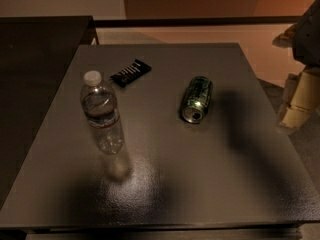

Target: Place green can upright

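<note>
The green can (196, 99) lies on its side on the dark grey table (200, 184), a little right of the middle. Its silver top with the pull-tab faces the front edge. My gripper (293, 113) is at the right edge of the view, beside the table's right side. It is well apart from the can, to its right, and holds nothing that I can see. The arm's darker upper part (309, 31) is above it.
A clear plastic water bottle (101, 115) with a white cap stands upright on the left half of the table. A flat black wrapper (130, 72) lies behind it towards the middle. A darker surface (35, 69) adjoins the table at the left.
</note>
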